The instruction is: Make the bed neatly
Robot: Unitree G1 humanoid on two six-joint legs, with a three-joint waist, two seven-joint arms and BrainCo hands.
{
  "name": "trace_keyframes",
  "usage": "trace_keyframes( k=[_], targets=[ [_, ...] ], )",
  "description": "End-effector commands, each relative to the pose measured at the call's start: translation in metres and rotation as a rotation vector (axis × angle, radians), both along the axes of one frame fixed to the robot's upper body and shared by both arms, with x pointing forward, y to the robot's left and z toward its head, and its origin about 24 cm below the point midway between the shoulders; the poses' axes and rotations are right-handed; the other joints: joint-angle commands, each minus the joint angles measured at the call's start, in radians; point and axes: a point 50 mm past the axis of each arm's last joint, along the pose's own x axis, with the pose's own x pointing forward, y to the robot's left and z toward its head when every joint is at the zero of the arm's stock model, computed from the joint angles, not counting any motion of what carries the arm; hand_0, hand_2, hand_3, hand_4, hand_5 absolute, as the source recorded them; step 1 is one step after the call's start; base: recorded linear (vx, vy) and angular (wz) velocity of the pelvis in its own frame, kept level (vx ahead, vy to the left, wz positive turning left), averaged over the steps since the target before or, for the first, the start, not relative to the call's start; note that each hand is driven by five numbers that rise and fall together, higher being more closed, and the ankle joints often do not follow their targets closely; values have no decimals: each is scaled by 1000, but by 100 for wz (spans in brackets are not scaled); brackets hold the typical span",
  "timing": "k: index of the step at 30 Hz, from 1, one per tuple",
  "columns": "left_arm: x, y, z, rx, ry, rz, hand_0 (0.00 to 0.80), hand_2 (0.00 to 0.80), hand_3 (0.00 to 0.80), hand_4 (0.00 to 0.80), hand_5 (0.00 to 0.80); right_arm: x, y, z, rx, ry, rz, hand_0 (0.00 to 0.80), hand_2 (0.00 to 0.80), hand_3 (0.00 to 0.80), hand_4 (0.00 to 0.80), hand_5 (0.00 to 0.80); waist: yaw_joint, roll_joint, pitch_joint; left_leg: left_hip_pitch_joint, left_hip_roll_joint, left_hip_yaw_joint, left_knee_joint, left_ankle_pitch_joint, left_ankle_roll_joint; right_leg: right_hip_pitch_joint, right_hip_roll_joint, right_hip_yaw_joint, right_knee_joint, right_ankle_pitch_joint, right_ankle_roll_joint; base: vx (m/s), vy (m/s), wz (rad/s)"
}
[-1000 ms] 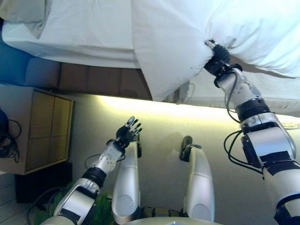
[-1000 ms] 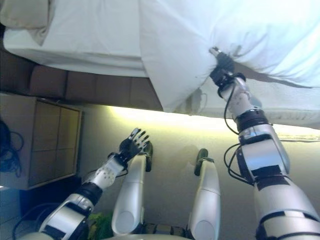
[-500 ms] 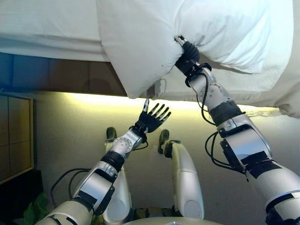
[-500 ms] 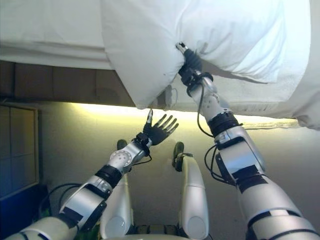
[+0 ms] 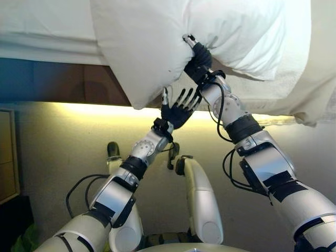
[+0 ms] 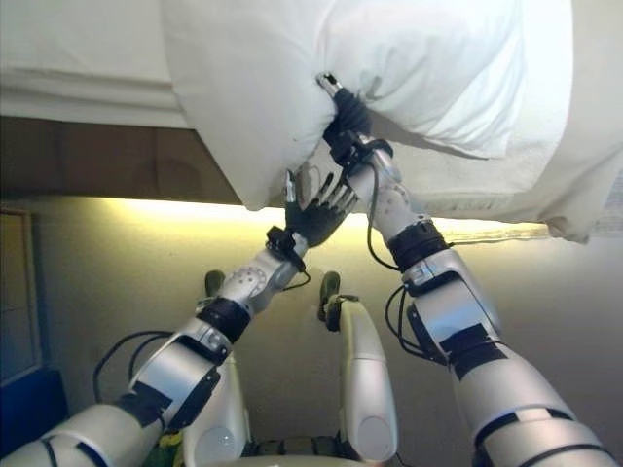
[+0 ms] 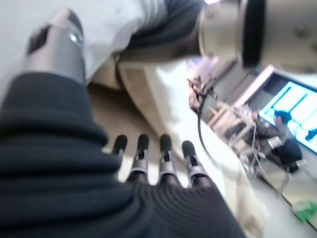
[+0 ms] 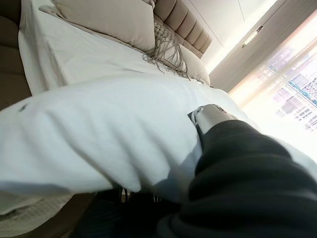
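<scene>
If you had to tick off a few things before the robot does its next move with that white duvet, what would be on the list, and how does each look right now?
1. Right hand has hold of the duvet: ok, it is pushed into a bunched fold, thumb showing on top.
2. How firmly the right hand's fingers close: cannot tell, the cloth hides them.
3. Left hand ready to take hold: ok, open with fingers spread, just right of the hanging corner.
4. Left hand already gripping the duvet: not ok, it holds nothing yet.
5. Duvet lying flat on the bed: not ok, a corner hangs over the bed's edge.
6. Pillows at the head of the bed in place: ok, they lean there.
</scene>
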Motion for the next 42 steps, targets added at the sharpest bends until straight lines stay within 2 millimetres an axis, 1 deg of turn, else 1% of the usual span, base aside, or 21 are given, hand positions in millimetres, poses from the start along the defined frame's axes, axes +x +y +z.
trace_keyframes(
  k=[1,4,7,11,14,18,21,26,30,31,32,36,42],
  targets=[
    [-3,-36,55,-157,-164,-56,0,0,0,0,0,-30,34,41,104,-218,205,800,800,800,800,800,2,-37,-9,-44,-21,17,52,-17,82,26,-21,16,-133,138,51,41,-52,-6],
    [5,-29,70,-170,-202,-3,0,0,0,0,0,-35,38,39,117,-227,236,800,800,800,800,800,-12,-47,-14,-53,-18,23,54,-14,80,17,-17,17,-135,142,51,36,-26,-1],
    [13,-20,89,-185,-255,64,0,0,0,0,0,-41,41,40,119,-242,275,800,800,800,800,800,-24,-60,-23,-73,-12,20,62,-13,76,-3,-15,13,-134,145,52,10,-8,0],
    [22,-3,105,-201,-296,167,0,0,0,0,0,-47,41,40,142,-260,309,800,800,800,800,800,-36,-68,-32,-81,-3,24,59,-11,70,-14,-13,9,-135,142,50,22,3,-3],
    [25,9,115,-233,-338,233,0,0,0,0,0,-51,39,38,153,-274,318,800,800,800,800,800,-43,-67,-32,-84,-2,26,56,-9,66,-20,-14,8,-133,138,47,10,14,-1],
    [29,25,123,-265,-361,306,0,0,0,0,0,-52,34,39,165,-283,301,800,800,800,800,800,-42,-56,-30,-86,-6,27,48,-4,61,-28,-22,8,-129,129,44,26,52,-3],
    [30,36,126,-282,-368,355,0,0,0,0,0,-52,27,40,186,-295,283,800,800,800,800,800,-38,-50,-27,-89,-7,25,39,-1,60,-33,-30,4,-125,121,43,2,43,-1],
    [31,52,119,-303,-336,436,0,0,0,0,0,-50,17,34,218,-288,249,800,800,800,800,800,-26,-38,-24,-80,-10,26,19,4,57,-29,-40,-5,-120,108,43,-11,39,5],
    [31,64,116,-315,-333,489,0,0,0,0,0,-46,9,28,190,-271,203,800,800,800,800,800,-21,-29,-25,-59,-11,34,-7,12,54,-13,-48,-10,-130,102,45,-19,47,7],
    [31,67,115,-315,-337,496,0,0,0,0,0,-44,6,26,174,-256,182,668,668,668,668,668,-20,-27,-25,-54,-10,36,-11,12,53,-9,-51,-12,-133,101,45,-27,50,8],
    [31,70,115,-315,-336,508,0,0,0,0,0,-41,2,23,150,-228,148,0,0,0,0,0,-18,-25,-27,-50,-9,38,-16,14,52,-5,-54,-15,-135,100,45,-31,49,9],
    [31,85,113,-316,-324,557,0,0,0,0,0,-32,-14,11,106,-177,84,0,0,0,0,0,-12,-20,-33,-22,-9,43,-41,20,49,19,-61,-20,-144,93,47,-37,76,11],
    [31,100,111,-307,-318,593,0,0,0,0,0,-28,-25,-3,-13,-149,56,0,0,0,0,0,-3,-20,-43,18,-9,52,-59,20,49,56,-71,-26,-147,87,52,-38,60,13]
  ],
)
